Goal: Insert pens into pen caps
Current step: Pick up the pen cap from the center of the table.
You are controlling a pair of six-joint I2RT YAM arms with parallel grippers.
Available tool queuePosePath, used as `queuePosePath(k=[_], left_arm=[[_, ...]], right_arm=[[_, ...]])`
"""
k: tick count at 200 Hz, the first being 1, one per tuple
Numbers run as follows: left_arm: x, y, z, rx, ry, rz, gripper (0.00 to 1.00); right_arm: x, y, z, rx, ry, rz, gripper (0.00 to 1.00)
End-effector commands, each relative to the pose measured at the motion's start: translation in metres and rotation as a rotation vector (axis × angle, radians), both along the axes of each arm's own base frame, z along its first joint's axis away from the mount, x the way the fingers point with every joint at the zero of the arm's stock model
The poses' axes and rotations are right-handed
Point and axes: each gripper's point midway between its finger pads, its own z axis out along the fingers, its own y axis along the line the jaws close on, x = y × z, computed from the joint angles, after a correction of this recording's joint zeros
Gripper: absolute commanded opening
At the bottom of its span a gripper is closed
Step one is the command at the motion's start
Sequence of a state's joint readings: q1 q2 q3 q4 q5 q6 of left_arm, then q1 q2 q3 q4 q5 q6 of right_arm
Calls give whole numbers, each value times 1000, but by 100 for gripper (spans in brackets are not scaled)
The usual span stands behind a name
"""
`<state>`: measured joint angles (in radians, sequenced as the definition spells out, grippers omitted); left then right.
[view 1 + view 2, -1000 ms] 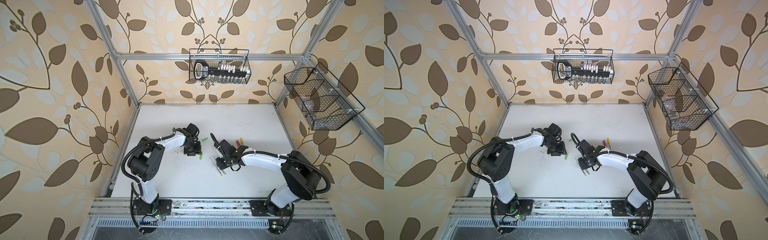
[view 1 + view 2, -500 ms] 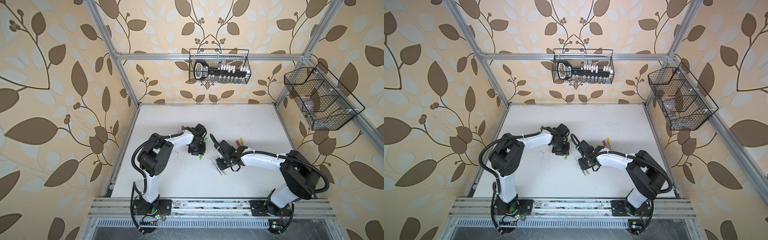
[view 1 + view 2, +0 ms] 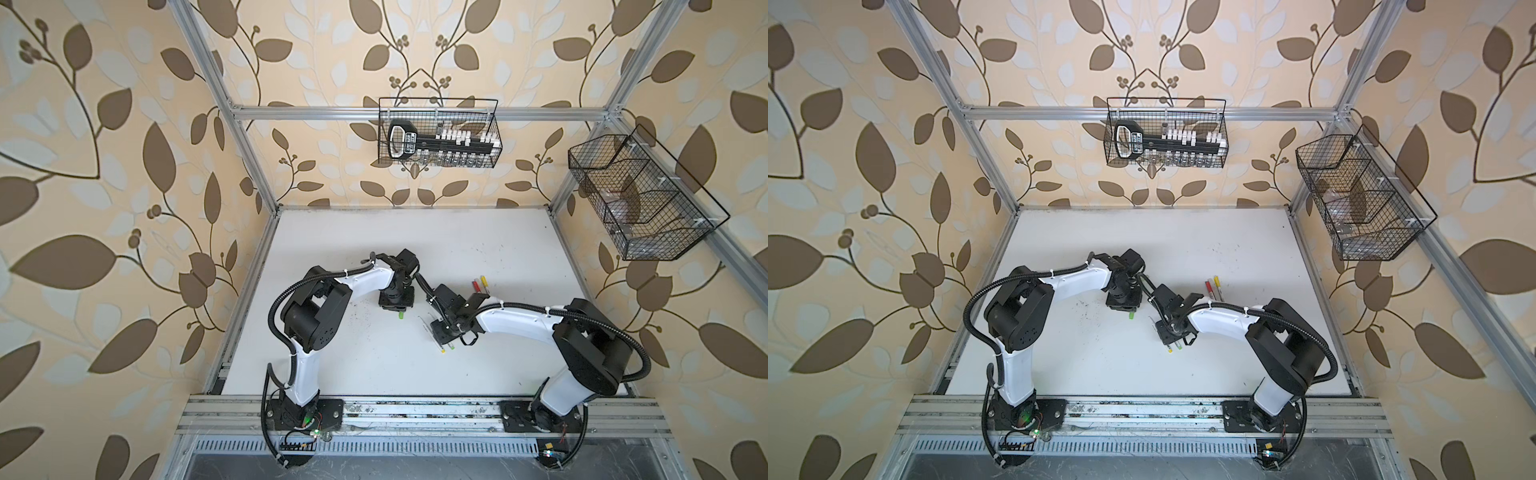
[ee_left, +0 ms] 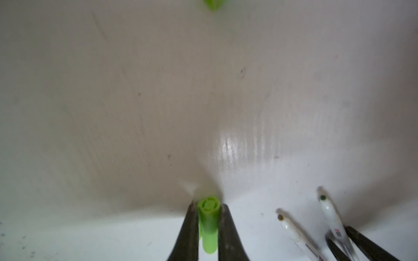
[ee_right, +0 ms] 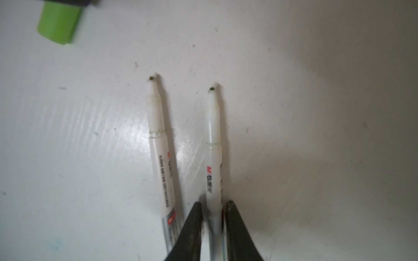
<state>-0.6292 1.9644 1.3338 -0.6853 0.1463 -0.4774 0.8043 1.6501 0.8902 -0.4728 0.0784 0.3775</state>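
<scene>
Clamping cap (image 4: pixel 208 228), left pincer (image 4: pixel 208 204), right pincer (image 5: pixel 212 204) straddling pen (image 5: pixel 212 158)

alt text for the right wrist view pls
The right gripper is closing on one uncapped white pen lying on the white table, tip pointing away. A second uncapped pen lies just beside it, apart; a light green cap is partly in view beyond.

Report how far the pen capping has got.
Done: a red-capped pen and a yellow-capped pen look finished. In hand: the left gripper grips a green cap; the right gripper is closing on an uncapped pen. Left: joining those, then the second uncapped pen and the other green cap.
</scene>
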Motion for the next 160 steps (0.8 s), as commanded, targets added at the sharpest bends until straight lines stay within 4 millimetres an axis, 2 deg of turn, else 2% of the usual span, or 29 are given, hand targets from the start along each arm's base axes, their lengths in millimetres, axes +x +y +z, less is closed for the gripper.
queuePosePath(k=[1, 37, 90, 121, 141, 160], left_arm=[[-11, 5, -5, 8, 20, -9, 5], [-11, -5, 11, -179, 22, 23, 3], [-1, 9, 55, -440, -36, 89, 4], [1, 18, 74, -571, -53, 132, 4], [2, 22, 88, -653, -78, 144, 5], [3, 24, 104, -726, -124, 139, 5]], right_arm=[[-3, -4, -8, -44, 23, 1, 17], [0, -3, -1, -25, 3, -2, 8], [12, 7, 26, 49, -74, 41, 6], [16, 14, 44, 89, -124, 83, 5], [12, 27, 58, 132, -162, 146, 4], [6, 48, 76, 206, -207, 221, 4]])
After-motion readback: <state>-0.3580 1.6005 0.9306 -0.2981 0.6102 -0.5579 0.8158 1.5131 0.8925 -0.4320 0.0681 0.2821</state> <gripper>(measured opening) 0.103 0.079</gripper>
